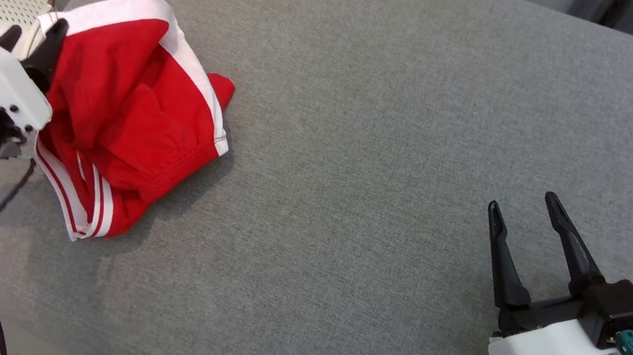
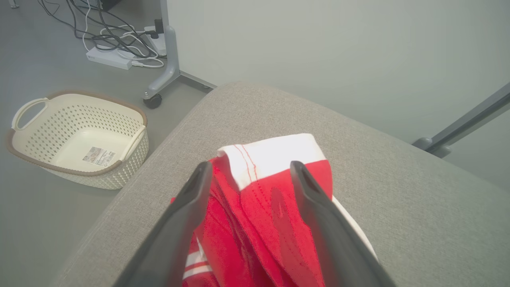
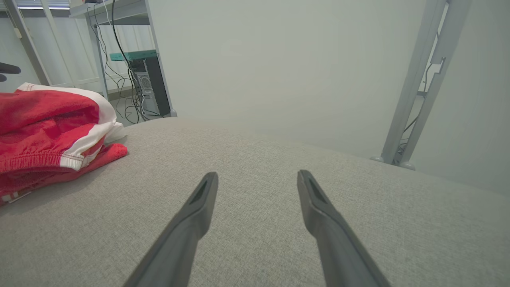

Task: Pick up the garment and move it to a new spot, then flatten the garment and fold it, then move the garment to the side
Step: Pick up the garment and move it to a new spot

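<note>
My left gripper [image 1: 35, 35] is spread wide open right over the red garment [image 1: 134, 115], with its white band showing between the two fingers. It isn't clamped on anything, and tbh I can't tell whether the tips actually touch the fabric. The garment sits crumpled in a heap at the left end of the grey cushion [image 1: 391, 151], close to that edge. My right gripper [image 1: 523, 202] is wide open too, holding nothing, above the cushion's right part and well apart from the garment. A cream basket [image 2: 135, 155] stands on the floor off the cushion's left end.
</note>
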Controlling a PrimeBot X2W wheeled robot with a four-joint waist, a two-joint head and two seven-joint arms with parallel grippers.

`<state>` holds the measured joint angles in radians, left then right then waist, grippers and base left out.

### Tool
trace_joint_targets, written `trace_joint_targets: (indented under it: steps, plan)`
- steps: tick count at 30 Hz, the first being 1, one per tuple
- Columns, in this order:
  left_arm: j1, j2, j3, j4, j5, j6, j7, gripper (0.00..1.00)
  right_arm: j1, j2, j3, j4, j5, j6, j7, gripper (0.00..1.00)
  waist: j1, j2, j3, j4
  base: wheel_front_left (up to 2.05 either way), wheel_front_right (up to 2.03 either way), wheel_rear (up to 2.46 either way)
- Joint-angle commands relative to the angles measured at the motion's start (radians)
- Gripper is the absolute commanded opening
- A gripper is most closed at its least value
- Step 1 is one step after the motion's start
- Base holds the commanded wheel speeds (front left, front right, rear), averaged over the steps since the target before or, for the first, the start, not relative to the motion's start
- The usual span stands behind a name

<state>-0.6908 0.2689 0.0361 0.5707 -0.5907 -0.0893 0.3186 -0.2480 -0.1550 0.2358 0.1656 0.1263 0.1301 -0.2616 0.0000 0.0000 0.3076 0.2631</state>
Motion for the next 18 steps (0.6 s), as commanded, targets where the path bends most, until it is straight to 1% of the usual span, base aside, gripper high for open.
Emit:
trace_joint_targets:
  steps: [1, 4, 7, 11, 18]
  plan:
    - [-0.03, 0.012, -0.001, 0.019, -0.006, 0.011, 0.027, 1.0, -0.016, -0.005, 0.0, -0.007, 0.007, 0.001, -0.005, 1.0, 0.0, 0.0, 0.019, -0.014, 0.0, 0.0, 0.0]
    - [-0.066, 0.031, -0.012, 0.044, 0.011, 0.031, 0.062, 1.0, -0.022, -0.007, 0.004, -0.008, 0.007, 0.001, -0.005, 1.0, 0.0, 0.0, 0.029, -0.019, 0.0, 0.0, 0.0]
    - [-0.083, 0.035, -0.02, 0.066, 0.008, 0.037, 0.094, 1.0, -0.03, -0.007, 0.006, -0.007, 0.007, 0.001, -0.005, 1.0, 0.0, 0.0, 0.037, -0.022, 0.0, 0.0, 0.0]
    - [-0.109, 0.04, -0.03, 0.089, 0.016, 0.057, 0.125, 1.0, -0.037, -0.008, 0.008, -0.009, 0.006, 0.001, -0.005, 1.0, 0.0, 0.0, 0.052, -0.023, 0.0, 0.0, 0.0]
    - [-0.142, 0.024, -0.044, 0.124, -0.004, 0.052, 0.166, 1.0, -0.056, -0.017, 0.009, -0.008, 0.011, 0.001, -0.005, 1.0, 0.0, 0.0, 0.075, -0.022, 0.0, 0.0, 0.0]
